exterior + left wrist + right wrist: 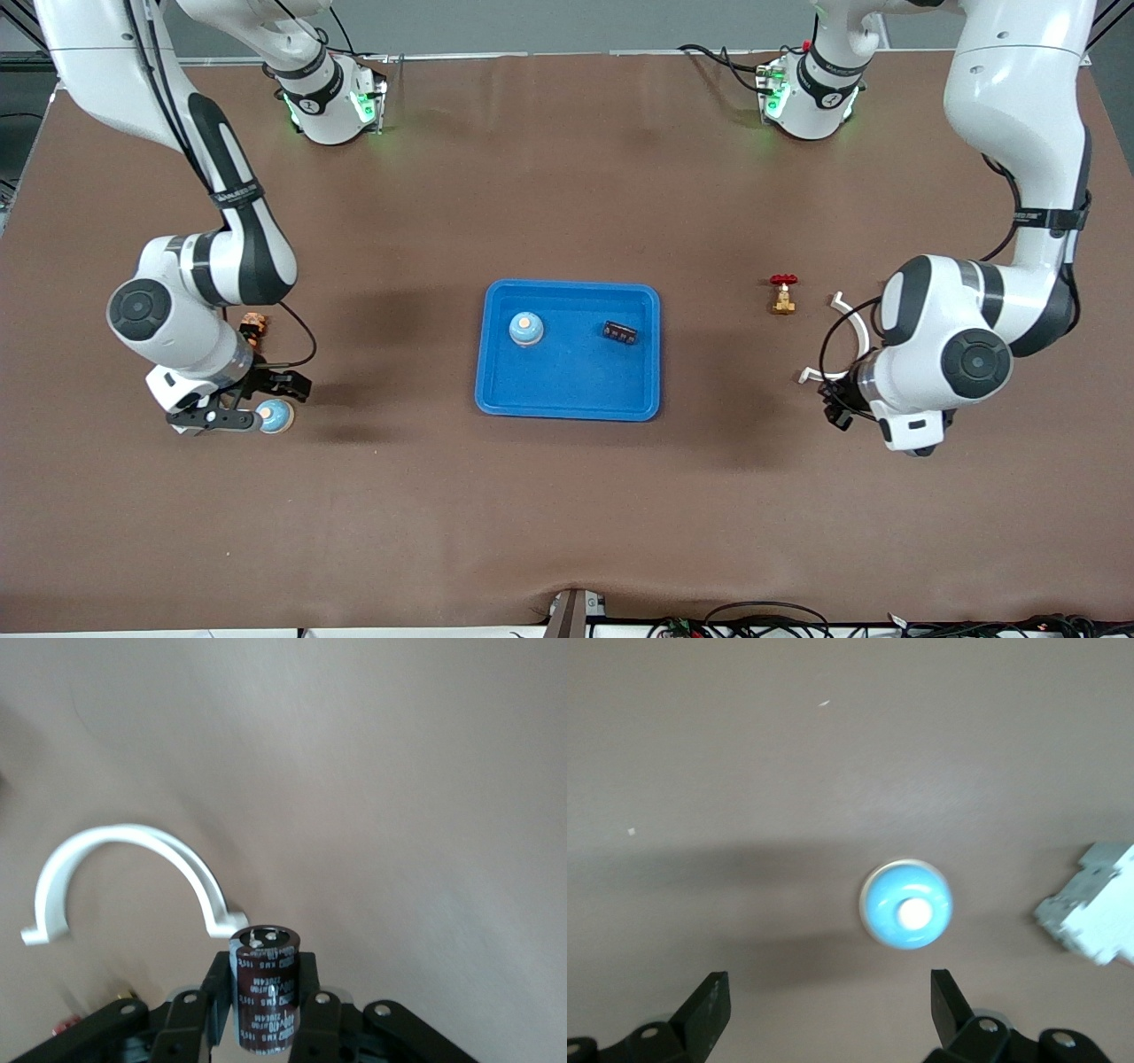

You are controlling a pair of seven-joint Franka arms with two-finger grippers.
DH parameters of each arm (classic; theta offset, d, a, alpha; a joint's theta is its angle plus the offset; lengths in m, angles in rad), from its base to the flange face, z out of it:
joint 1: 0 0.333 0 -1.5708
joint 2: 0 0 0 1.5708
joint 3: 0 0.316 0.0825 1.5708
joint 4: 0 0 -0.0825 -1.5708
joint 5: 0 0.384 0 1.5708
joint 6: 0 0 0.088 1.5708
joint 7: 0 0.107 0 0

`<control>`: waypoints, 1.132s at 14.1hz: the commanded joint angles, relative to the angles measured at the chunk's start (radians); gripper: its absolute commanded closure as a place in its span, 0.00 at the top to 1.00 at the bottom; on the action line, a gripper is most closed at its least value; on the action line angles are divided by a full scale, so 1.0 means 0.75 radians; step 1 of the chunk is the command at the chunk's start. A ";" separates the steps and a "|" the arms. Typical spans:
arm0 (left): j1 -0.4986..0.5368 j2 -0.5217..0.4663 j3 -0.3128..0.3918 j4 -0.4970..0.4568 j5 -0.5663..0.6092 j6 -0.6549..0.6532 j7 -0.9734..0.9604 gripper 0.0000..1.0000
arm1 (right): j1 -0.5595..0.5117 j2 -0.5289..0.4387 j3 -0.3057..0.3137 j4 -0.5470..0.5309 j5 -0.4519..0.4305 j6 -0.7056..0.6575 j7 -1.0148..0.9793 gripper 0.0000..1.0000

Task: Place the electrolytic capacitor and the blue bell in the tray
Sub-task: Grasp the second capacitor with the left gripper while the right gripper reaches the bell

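My left gripper (264, 983) is shut on a dark brown electrolytic capacitor (264, 992) and holds it upright well above the table, near the left arm's end (837, 403). My right gripper (828, 997) is open and empty, over a blue bell (906, 904) with a white button. That bell stands on the table near the right arm's end (275, 415), beside the right gripper (257, 403). The bright blue tray (567, 403) lies at the table's middle. It holds another light blue bell (526, 330) and a small black part (620, 332).
A white half-ring clamp (124, 873) lies on the table (846, 332) next to the left gripper. A red-handled brass valve (782, 294) stands between it and the tray. A white blocky part (1090, 917) lies near the bell. A small orange-brown item (254, 325) sits by the right arm.
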 commanded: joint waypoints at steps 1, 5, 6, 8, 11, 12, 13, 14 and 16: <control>-0.027 0.014 -0.034 0.050 -0.071 -0.027 -0.097 0.00 | -0.086 0.064 0.029 0.060 -0.010 0.043 -0.109 1.00; -0.169 0.037 -0.032 0.080 -0.094 -0.021 -0.305 0.00 | -0.119 0.129 0.029 0.064 0.006 0.113 -0.161 1.00; -0.200 0.049 -0.032 0.094 -0.094 -0.015 -0.359 0.00 | -0.121 0.152 0.031 0.070 0.008 0.119 -0.161 1.00; -0.243 0.074 -0.032 0.121 -0.094 -0.013 -0.436 0.00 | -0.121 0.189 0.031 0.101 0.008 0.119 -0.161 1.00; -0.315 0.092 -0.032 0.123 -0.092 0.020 -0.504 0.00 | -0.119 0.211 0.035 0.109 0.015 0.119 -0.153 1.00; -0.339 0.094 -0.030 0.123 -0.092 0.038 -0.537 0.00 | -0.121 0.213 0.035 0.109 0.015 0.121 -0.153 1.00; -0.358 0.096 -0.032 0.123 -0.094 0.059 -0.573 0.00 | -0.121 0.224 0.035 0.111 0.017 0.121 -0.153 1.00; -0.376 0.106 -0.032 0.123 -0.094 0.087 -0.596 0.00 | -0.121 0.224 0.035 0.113 0.015 0.123 -0.153 1.00; -0.411 0.121 -0.032 0.125 -0.094 0.149 -0.643 0.00 | -0.121 0.228 0.037 0.113 0.017 0.127 -0.155 1.00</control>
